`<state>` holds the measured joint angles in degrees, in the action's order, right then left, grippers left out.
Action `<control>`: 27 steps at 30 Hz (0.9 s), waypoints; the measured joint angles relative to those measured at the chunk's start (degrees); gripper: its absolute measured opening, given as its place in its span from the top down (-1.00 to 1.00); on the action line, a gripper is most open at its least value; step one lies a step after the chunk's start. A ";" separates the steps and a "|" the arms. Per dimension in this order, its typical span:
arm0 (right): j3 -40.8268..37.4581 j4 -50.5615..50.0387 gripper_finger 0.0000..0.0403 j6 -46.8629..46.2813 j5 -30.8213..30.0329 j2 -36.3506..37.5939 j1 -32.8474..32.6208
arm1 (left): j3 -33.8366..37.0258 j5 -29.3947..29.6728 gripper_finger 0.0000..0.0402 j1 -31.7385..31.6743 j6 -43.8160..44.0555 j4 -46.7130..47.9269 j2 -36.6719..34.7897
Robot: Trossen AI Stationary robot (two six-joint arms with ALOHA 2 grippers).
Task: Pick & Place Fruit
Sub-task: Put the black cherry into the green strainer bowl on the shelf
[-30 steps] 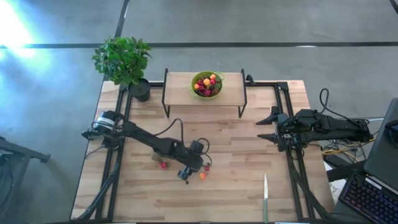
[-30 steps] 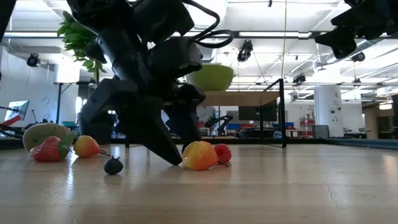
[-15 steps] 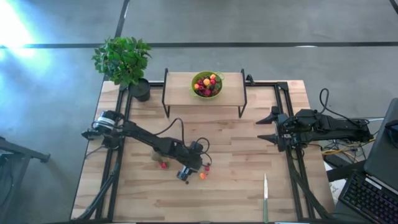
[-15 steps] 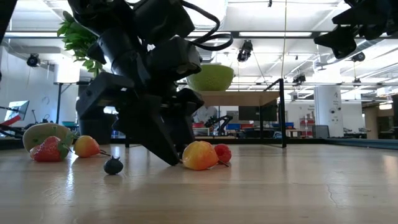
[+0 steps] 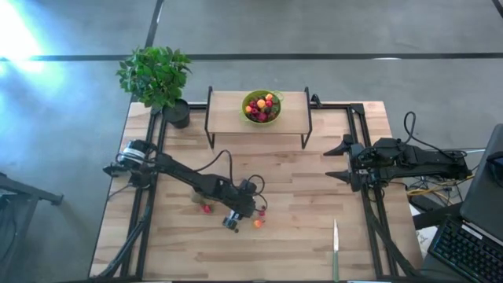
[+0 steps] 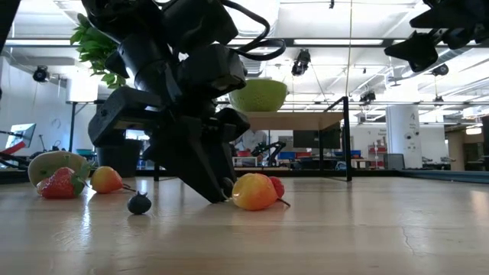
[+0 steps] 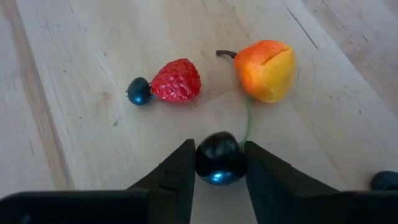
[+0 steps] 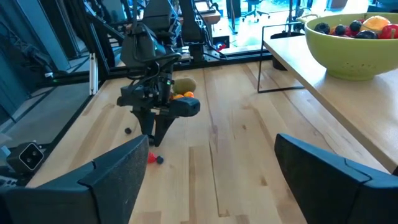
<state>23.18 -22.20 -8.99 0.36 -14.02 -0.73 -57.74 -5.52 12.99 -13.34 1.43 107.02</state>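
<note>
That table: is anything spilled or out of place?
Small toy fruits lie loose on the wood: a strawberry, an orange-yellow fruit, dark berries. The left gripper pinches one dark berry. A knife lies alone near the front edge.

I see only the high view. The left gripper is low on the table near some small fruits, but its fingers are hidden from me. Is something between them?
Observer: Yes. In the left wrist view the left gripper has a dark round berry between its two fingers, with both fingers against its sides.
Operator: What lies just beyond it?
Observer: An orange-yellow fruit with a stem, a red raspberry, and a small dark berry touching that raspberry.
Operator: And the right gripper?
Observer: The right gripper is open and holds nothing; the right wrist view shows its fingers wide apart, above the table.
</note>
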 joint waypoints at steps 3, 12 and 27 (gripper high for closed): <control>0.00 0.00 -0.75 0.00 0.00 0.00 0.00 | 0.00 0.06 0.41 -0.01 0.02 0.06 0.00; 0.00 0.00 -0.76 0.00 0.00 0.00 0.00 | 0.00 0.22 0.38 -0.02 0.09 0.24 0.00; 0.00 0.00 -0.53 0.00 0.00 -0.02 -0.02 | -3.87 9.46 0.41 -0.20 -0.54 10.81 -4.29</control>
<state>23.18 -22.20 -8.99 0.36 -14.04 -0.75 -61.61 3.95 12.80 -13.88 12.24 102.73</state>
